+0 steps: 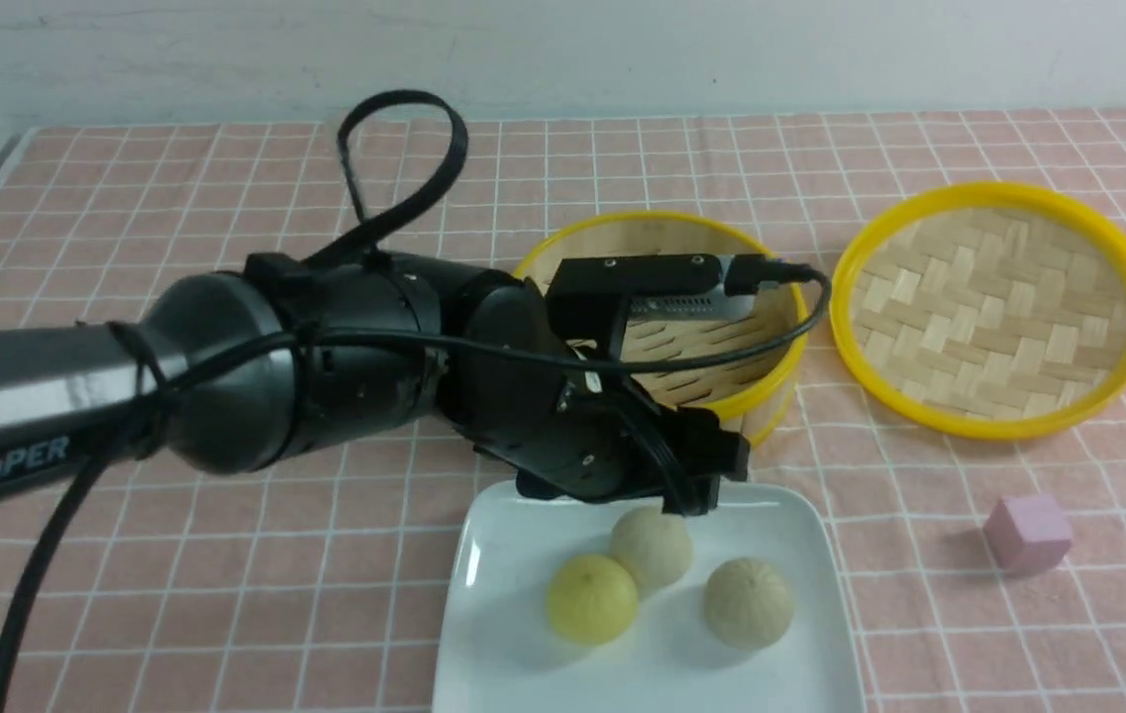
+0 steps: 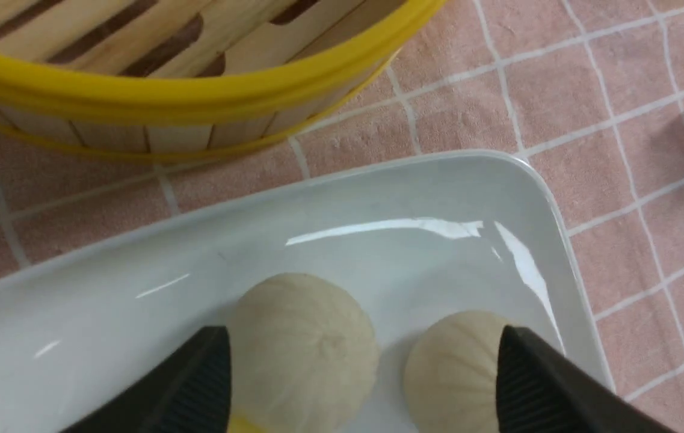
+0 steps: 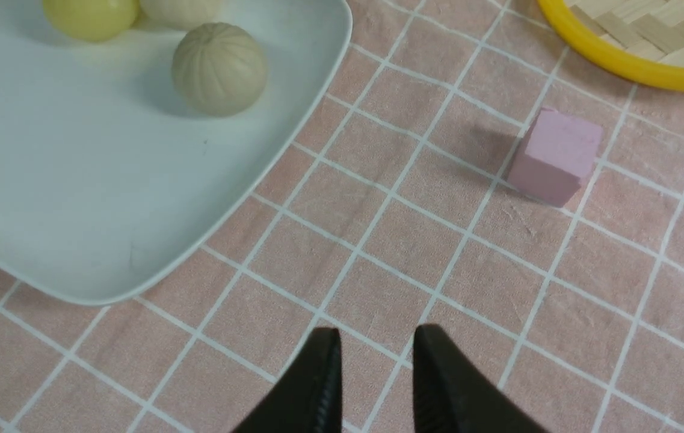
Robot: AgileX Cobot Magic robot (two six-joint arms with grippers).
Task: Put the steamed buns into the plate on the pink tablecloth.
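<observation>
Three steamed buns lie in the white plate (image 1: 483,555) on the pink tablecloth (image 1: 226,198): a pale yellow one (image 1: 592,597), an off-white one (image 1: 652,547) and a beige one (image 1: 749,602). My left gripper (image 1: 681,500) hangs over the plate's far edge, just above the off-white bun. In the left wrist view the left gripper (image 2: 363,337) is open wide; the off-white bun (image 2: 302,343) rests on the plate (image 2: 378,192) between the fingers, untouched. My right gripper (image 3: 376,340) is open and empty, well above bare cloth to the right of the plate (image 3: 77,198).
A yellow-rimmed bamboo steamer basket (image 1: 622,223) stands just behind the plate, partly hidden by my left arm. Its woven lid (image 1: 993,307) lies to the right. A small pink cube (image 1: 1028,533) sits on the cloth right of the plate.
</observation>
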